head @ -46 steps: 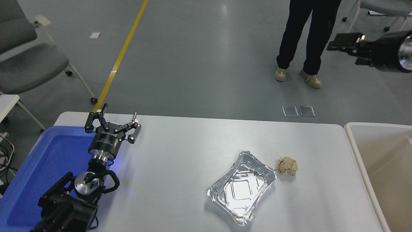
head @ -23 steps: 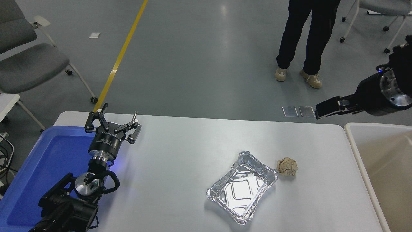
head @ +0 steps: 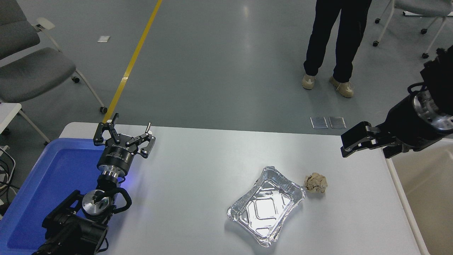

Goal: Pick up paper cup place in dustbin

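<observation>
The paper cup is not in view; I cannot tell whether it lies inside the bin. The dustbin [head: 429, 193], large and beige with a thick pale rim, stands against the table's right end. My right gripper [head: 349, 144] reaches in from the right edge and hangs above the table's far right corner, just left of the dustbin's far end; nothing shows in it. My left gripper [head: 124, 134] is open and empty, parked at the lower left beside the blue tray.
A shiny foil tray [head: 266, 206] lies right of the table's middle, with a crumpled brown paper ball [head: 315, 183] just to its right. A blue plastic tray [head: 46, 184] is at the left end. A person's legs [head: 334, 42] stand beyond the table.
My right arm has swung down and left from high above the floor at the far right to just over the table's far right corner. The left arm has not moved.
</observation>
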`<state>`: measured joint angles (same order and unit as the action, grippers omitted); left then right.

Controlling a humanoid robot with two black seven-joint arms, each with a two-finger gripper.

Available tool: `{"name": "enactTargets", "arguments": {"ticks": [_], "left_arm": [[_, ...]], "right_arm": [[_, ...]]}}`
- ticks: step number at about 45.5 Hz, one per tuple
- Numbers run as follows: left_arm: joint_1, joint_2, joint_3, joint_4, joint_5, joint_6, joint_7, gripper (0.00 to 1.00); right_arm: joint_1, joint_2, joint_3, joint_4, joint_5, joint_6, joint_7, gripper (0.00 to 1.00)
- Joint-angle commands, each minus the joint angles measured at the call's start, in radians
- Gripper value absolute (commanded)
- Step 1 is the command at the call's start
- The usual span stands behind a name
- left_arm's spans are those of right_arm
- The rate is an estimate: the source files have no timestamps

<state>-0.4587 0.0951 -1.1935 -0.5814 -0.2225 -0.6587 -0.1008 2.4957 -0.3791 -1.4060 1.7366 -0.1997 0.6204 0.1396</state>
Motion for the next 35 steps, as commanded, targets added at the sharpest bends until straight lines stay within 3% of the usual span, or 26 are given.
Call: {"name": "enactTargets", "arguments": {"ticks": [1, 35], "left_arm": [[0.000, 0.000, 0.000, 0.000, 0.000, 0.001, 0.000, 0.99], [0.000, 0.000, 0.000, 0.000, 0.000, 0.001, 0.000, 0.99]], "right_arm": [[0.081, 0.071, 0.012, 0.008, 0.065, 0.087, -0.023, 1.00], [0.012, 0.152, 0.108, -0.032, 0.086, 0.165, 0.005, 1.00]]}}
